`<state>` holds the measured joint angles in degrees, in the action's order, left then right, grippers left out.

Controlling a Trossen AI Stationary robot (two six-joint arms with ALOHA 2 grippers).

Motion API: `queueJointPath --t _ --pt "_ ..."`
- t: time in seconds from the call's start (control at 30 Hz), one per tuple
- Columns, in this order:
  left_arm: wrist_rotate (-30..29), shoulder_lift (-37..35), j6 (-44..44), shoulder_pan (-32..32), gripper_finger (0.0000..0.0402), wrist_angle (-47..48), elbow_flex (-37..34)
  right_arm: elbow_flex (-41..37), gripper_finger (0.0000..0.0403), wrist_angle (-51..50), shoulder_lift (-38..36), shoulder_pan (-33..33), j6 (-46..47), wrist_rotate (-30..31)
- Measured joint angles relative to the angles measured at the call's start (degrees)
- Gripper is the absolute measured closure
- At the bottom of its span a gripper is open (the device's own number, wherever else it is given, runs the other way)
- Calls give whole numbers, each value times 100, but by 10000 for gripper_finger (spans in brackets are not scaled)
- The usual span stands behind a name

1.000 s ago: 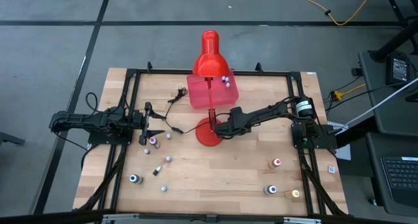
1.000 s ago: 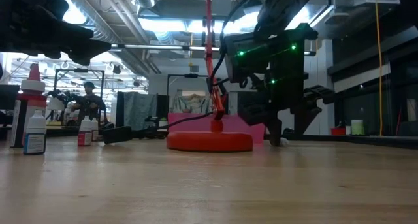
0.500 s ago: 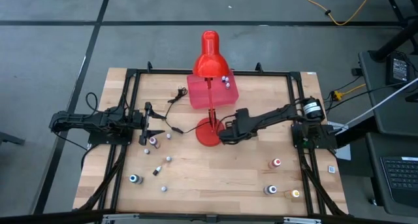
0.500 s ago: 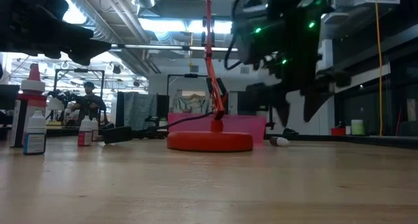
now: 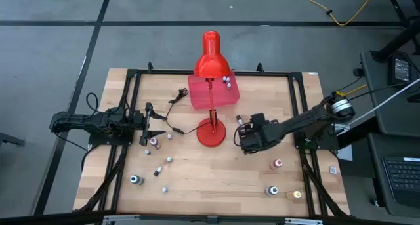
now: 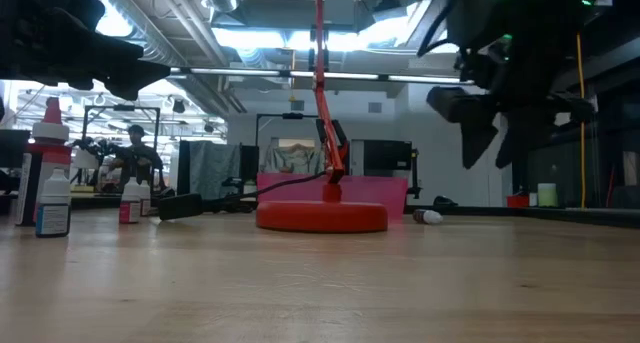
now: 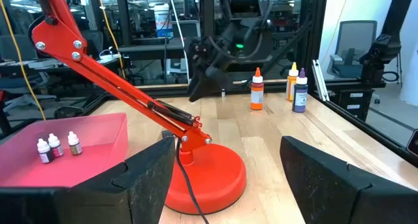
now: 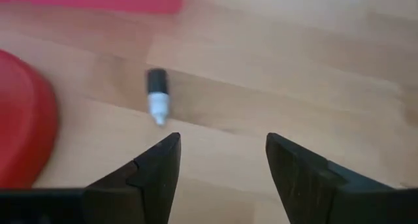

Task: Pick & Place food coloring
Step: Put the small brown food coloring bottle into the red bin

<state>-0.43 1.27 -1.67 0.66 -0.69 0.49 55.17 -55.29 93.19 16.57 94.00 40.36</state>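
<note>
Small food coloring bottles stand and lie on the wooden table: several at the near left (image 5: pixel 157 161), three at the near right (image 5: pixel 278 164), three in the pink tray (image 5: pixel 227 81). One dark bottle with a pale cap (image 5: pixel 239 120) lies on its side right of the red lamp's base, also seen in the right wrist view (image 8: pixel 157 103) and the low view (image 6: pixel 427 216). My right gripper (image 5: pixel 244 138) hangs open and empty above the table, just near of that bottle (image 8: pixel 222 152). My left gripper (image 5: pixel 156 122) waits open at the table's left (image 7: pixel 228 159).
A tall red desk lamp stands mid-table on its round base (image 5: pixel 211 133), its head (image 5: pixel 210 53) over the far edge. The pink tray (image 5: pixel 203 97) sits behind the base. A black cable (image 5: pixel 174 100) runs left of the tray. Bare wood lies at the near middle.
My right gripper has risen from the table beside the lamp's base and drawn back toward the table's right edge. The dark bottle lies on its side where the gripper stood.
</note>
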Motion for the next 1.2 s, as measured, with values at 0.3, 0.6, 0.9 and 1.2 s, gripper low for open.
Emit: queueJointPath --t 0.3,0.6,0.9,1.2 --pt "-2 0 0 -1 130 0 -2 -1126 175 1675 -265 106 -1043 73" --pt "0 -2 0 0 128 0 0 -2001 175 3959 -265 -8 -2270 77" --pt "-1 -1 0 0 128 0 0 -2189 175 4742 -265 -176 -2665 264" --pt "-1 -1 0 -2 130 0 -2 -2189 175 5151 -43 -449 -2713 130"
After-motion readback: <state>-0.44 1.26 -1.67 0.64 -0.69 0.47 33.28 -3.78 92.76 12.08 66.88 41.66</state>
